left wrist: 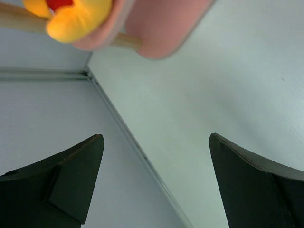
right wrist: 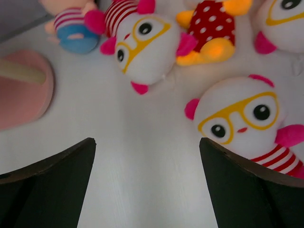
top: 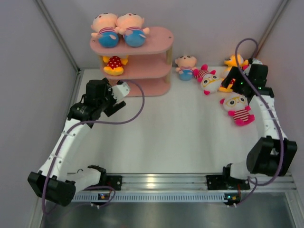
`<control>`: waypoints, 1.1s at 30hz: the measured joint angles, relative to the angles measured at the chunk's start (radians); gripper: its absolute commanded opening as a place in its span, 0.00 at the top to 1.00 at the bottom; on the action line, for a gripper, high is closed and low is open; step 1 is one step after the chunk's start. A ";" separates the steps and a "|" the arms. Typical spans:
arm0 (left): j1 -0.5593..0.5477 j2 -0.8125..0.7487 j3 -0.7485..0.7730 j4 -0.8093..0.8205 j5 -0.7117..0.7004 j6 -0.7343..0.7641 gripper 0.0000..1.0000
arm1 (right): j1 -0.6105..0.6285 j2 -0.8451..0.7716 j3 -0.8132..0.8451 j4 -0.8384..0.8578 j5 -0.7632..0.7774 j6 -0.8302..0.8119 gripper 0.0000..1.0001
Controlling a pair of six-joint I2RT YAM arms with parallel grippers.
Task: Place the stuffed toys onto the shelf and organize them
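Note:
The pink shelf stands at the back left. Two peach-headed dolls lie on its top board. A yellow-orange toy sits on the middle tier and also shows in the left wrist view. On the table at the right lie a peach-headed doll, a white-faced toy, a yellow-orange toy and another white-faced toy. My left gripper is open and empty in front of the shelf. My right gripper is open and empty above these toys, beside a white-faced toy.
The right wrist view shows a third white-faced toy at the upper right, beside the yellow-orange one. Grey walls close in the table on the left, back and right. A metal rail runs along the near edge.

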State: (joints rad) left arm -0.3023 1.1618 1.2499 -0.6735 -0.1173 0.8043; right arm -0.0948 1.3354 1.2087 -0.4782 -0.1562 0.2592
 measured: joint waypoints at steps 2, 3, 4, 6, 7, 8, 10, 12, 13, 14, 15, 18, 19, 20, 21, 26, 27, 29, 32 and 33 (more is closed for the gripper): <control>0.000 -0.045 -0.046 -0.052 -0.003 -0.037 0.02 | -0.080 0.125 0.096 0.031 0.003 0.031 0.10; 0.000 -0.062 -0.071 -0.080 -0.002 -0.056 0.02 | -0.109 0.198 0.152 0.041 0.004 0.042 0.11; 0.000 -0.070 -0.089 -0.104 -0.002 -0.074 0.02 | -0.134 0.272 0.204 0.049 0.005 0.052 0.12; 0.000 -0.075 -0.113 -0.151 -0.002 -0.100 0.02 | -0.166 0.425 0.320 0.045 0.007 0.060 0.13; 0.000 -0.072 -0.116 -0.180 0.001 -0.115 0.02 | -0.177 0.499 0.370 0.041 0.006 0.060 0.13; 0.000 -0.072 -0.116 -0.190 0.001 -0.122 0.02 | -0.184 0.563 0.415 0.037 0.005 0.059 0.13; 0.000 -0.072 -0.114 -0.212 0.005 -0.142 0.02 | -0.192 0.704 0.507 0.018 -0.007 0.055 0.13; 0.000 -0.057 -0.100 -0.237 0.016 -0.163 0.02 | -0.198 0.799 0.565 0.010 -0.026 0.053 0.13; 0.000 -0.043 -0.086 -0.251 0.024 -0.172 0.02 | -0.201 0.838 0.583 0.010 -0.034 0.055 0.13; 0.000 -0.027 -0.070 -0.262 0.029 -0.180 0.02 | -0.202 0.869 0.599 0.010 -0.047 0.058 0.13; 0.000 -0.013 -0.055 -0.269 0.038 -0.187 0.02 | -0.204 0.893 0.608 0.014 -0.064 0.067 0.13; 0.000 0.028 -0.010 -0.284 0.061 -0.204 0.02 | -0.215 0.932 0.626 0.041 -0.118 0.099 0.14; 0.000 0.040 0.003 -0.286 0.064 -0.207 0.02 | -0.220 0.943 0.634 0.051 -0.135 0.111 0.15; -0.001 0.050 0.014 -0.287 0.069 -0.208 0.02 | -0.227 0.956 0.650 0.060 -0.153 0.122 0.16; -0.001 0.060 0.026 -0.289 0.071 -0.210 0.02 | -0.232 0.970 0.666 0.075 -0.168 0.134 0.17; -0.002 0.093 0.063 -0.302 0.076 -0.211 0.04 | -0.243 1.028 0.721 0.137 -0.229 0.183 0.71; -0.003 0.098 0.068 -0.305 0.077 -0.211 0.05 | -0.243 1.033 0.723 0.143 -0.240 0.190 0.78; -0.009 0.104 0.079 -0.318 0.079 -0.209 0.06 | -0.243 1.036 0.723 0.148 -0.262 0.212 0.94; -0.029 0.104 0.089 -0.336 0.085 -0.202 0.07 | -0.243 1.019 0.695 0.172 -0.280 0.232 1.00; -0.039 0.103 0.094 -0.342 0.087 -0.198 0.08 | -0.243 1.001 0.666 0.179 -0.280 0.234 1.00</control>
State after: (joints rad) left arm -0.3412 1.2652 1.3441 -1.0157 -0.0303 0.6060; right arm -0.3378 2.3360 1.8748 -0.2993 -0.4362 0.4931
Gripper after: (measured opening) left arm 0.932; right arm 0.039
